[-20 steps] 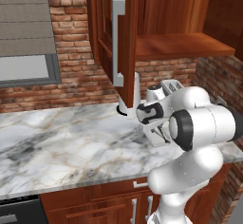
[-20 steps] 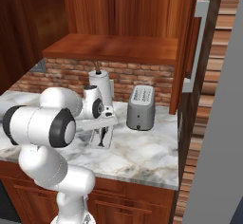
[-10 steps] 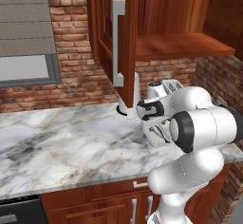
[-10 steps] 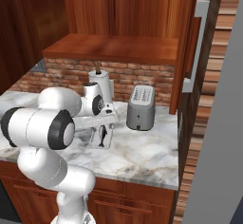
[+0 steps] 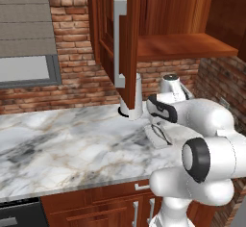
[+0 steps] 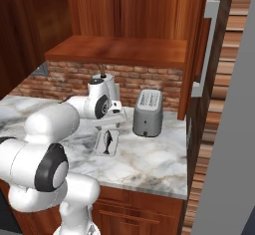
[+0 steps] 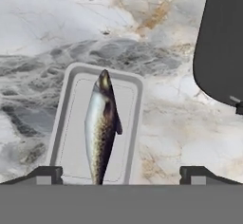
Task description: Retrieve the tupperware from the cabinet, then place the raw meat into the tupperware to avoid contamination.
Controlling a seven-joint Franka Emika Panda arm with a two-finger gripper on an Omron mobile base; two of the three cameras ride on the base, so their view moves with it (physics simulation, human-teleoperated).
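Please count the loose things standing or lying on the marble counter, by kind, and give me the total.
Tupperware: 1
Raw fish, lying inside the tupperware: 1
Grey toaster: 1
White paper-towel roll: 1
Total: 4

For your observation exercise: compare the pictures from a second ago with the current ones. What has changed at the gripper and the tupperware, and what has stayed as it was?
The gripper has opened and let the fish go; it now lies inside the tupperware on the marble counter. The arm has clearly shifted. The toaster, the paper-towel roll and the open cabinet door stayed put.
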